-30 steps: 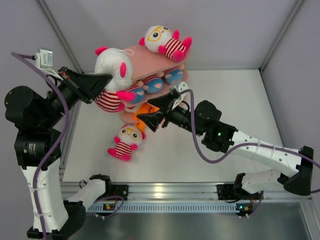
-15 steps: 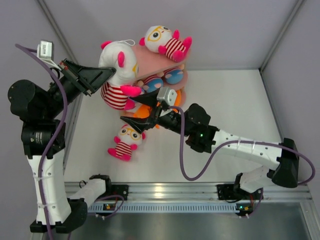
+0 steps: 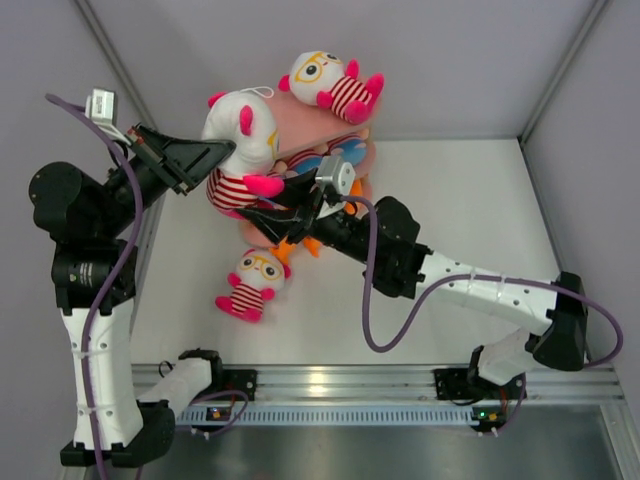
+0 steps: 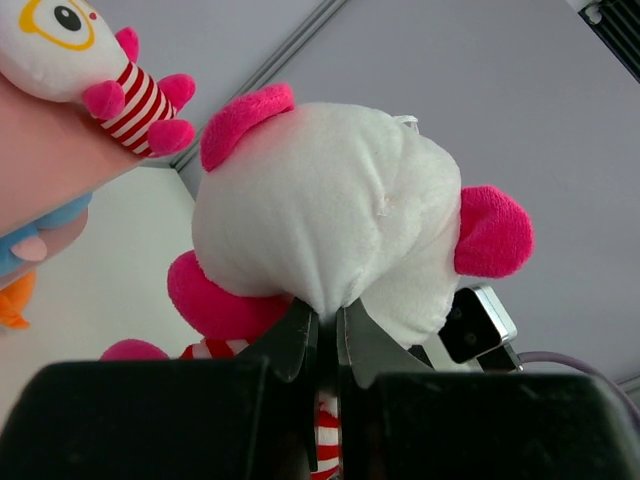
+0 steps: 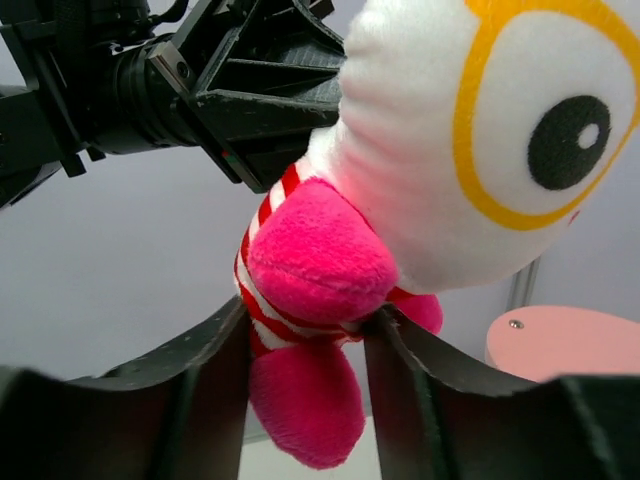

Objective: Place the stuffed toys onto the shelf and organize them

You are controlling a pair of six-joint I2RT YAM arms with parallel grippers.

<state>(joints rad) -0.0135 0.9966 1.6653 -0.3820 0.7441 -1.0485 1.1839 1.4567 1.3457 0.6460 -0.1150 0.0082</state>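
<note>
**Top external view.** The shelf [image 3: 300,120] is seen at 12 o'clock on the table [image 3: 450,200], with one glasses doll [image 3: 330,82] laid on its top board. Peach dolls in blue shorts [image 3: 322,160] are tucked on a lower tier, largely covered by the board above. An orange fish toy [image 3: 298,243] pokes out at the shelf's foot, and most of it is hidden by the right arm. A further striped doll [image 3: 250,280] lies on the table at 7 o'clock from the shelf. The held doll [image 3: 240,130] is kept in the air at the shelf's 9 o'clock end, between the left gripper [image 3: 212,155] and the right gripper [image 3: 262,202].

**Left wrist view.** Only the back of the held doll's [image 4: 330,220] white head is shown; its face is turned away. The left gripper [image 4: 325,325] is clenched on the plush below the head.

**Right wrist view.** The held doll's [image 5: 480,150] head is cut off at 1 o'clock. The right gripper [image 5: 305,330] is closing about the striped body and pink arm, and both fingers [image 5: 200,360] are pressed against it. The left gripper [image 5: 250,90] is seen behind, at 11 o'clock.
</note>
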